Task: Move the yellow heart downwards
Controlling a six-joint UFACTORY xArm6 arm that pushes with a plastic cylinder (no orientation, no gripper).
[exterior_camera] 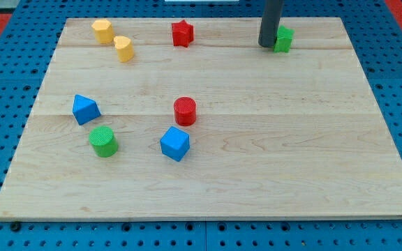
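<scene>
The yellow heart point(123, 49) lies near the board's top left, just below and right of a yellow hexagon point(102, 31). My tip point(266, 45) is far to the heart's right, near the top edge, touching or almost touching the left side of a green block point(283, 39). The rod comes down from the view's top.
A red star point(181, 33) sits at top centre. A blue triangular block point(85, 109) and a green cylinder point(103, 141) lie at the left, below the heart. A red cylinder point(185, 111) and a blue cube point(174, 143) lie mid-board. The wooden board point(292, 153) rests on a blue pegboard.
</scene>
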